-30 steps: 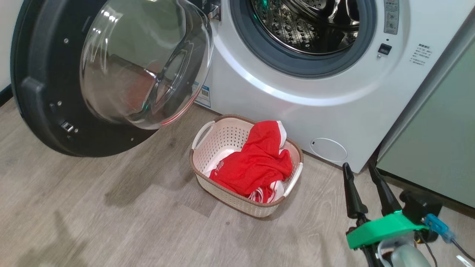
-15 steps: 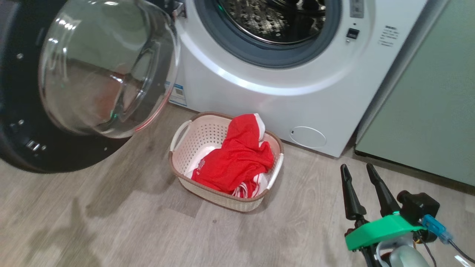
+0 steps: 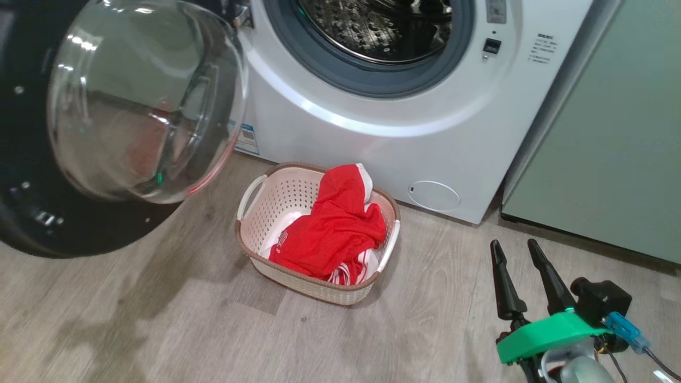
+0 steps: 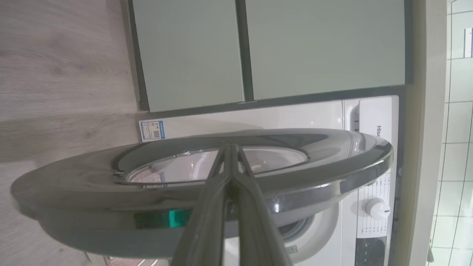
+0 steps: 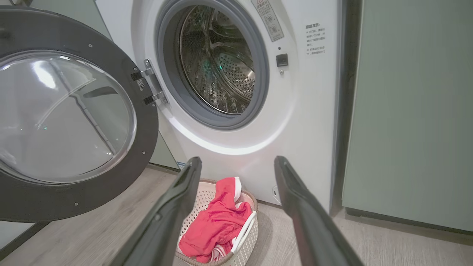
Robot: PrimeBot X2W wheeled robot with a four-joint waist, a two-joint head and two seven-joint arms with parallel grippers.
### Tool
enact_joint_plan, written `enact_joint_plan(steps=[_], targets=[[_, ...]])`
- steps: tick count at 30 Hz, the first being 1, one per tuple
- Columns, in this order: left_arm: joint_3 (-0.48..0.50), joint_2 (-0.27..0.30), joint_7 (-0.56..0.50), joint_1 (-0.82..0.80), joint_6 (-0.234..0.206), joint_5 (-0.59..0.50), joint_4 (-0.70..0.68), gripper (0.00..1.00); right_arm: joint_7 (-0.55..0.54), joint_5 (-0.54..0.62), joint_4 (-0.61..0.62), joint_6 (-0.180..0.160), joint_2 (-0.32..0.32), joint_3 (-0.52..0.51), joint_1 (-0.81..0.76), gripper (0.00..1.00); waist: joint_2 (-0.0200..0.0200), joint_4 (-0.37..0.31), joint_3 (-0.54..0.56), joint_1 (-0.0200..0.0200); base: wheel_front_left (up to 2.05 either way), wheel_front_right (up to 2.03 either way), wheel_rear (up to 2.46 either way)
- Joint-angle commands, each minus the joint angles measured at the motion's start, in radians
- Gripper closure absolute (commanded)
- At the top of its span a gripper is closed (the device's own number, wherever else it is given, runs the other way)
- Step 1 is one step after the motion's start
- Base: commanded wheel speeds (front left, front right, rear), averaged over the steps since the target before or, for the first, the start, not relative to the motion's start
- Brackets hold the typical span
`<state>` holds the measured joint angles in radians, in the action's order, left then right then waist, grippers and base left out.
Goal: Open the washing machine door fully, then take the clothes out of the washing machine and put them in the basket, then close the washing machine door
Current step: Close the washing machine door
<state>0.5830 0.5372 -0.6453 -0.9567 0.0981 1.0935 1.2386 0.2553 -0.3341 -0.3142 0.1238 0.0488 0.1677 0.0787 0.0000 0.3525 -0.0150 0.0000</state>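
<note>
A: Where are the clothes (image 3: pixel 330 229)?
B: Red pile in the basket (image 3: pixel 314 287), floor, just before the washing machine (image 3: pixel 425 143). Drum looks empty.
A: What's left?
B: The door (image 3: pixel 32 213) hangs wide, needs closing. Left pincer (image 4: pixel 230 155) pressed together by its outer face; right pincer (image 3: pixel 513 246) spread, holding nothing.

You've got: washing machine door (image 3: pixel 133 106) w/ glossy black rim, clear smooth glass; basket (image 3: pixel 314 287) perforated plastic; clothes (image 3: pixel 330 234) red cloth; floor (image 3: pixel 159 330) matt wood-grain; drum (image 5: pixel 221 74) shiny metal.

Likely wood-grain floor (image 3: pixel 159 330), basket (image 3: pixel 319 291), washing machine (image 3: pixel 330 143) on it
</note>
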Motion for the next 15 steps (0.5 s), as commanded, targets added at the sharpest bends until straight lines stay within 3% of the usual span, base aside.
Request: enact_joint_plan(steps=[1,8,15], targets=[[-0.005,0.029,-0.022,-0.039,0.012,0.005,-0.037,1.0,0.006,0.006,0.03,0.007,0.001,0.019,0.015,0.0,0.0,0.004,0.002,0.0,0.0,0.0,0.0],[-0.07,-0.051,-0.117,-0.005,0.031,0.001,-0.117,1.0,0.006,-0.001,0.03,0.007,0.001,0.024,0.01,0.0,0.0,0.019,0.014,0.0,0.0,0.0,0.0],[-0.121,-0.174,-0.211,0.124,0.032,0.064,-0.352,1.0,0.006,-0.001,0.029,0.007,0.001,0.023,0.008,0.0,0.0,0.023,0.014,0.0,0.0,0.0,0.0]])
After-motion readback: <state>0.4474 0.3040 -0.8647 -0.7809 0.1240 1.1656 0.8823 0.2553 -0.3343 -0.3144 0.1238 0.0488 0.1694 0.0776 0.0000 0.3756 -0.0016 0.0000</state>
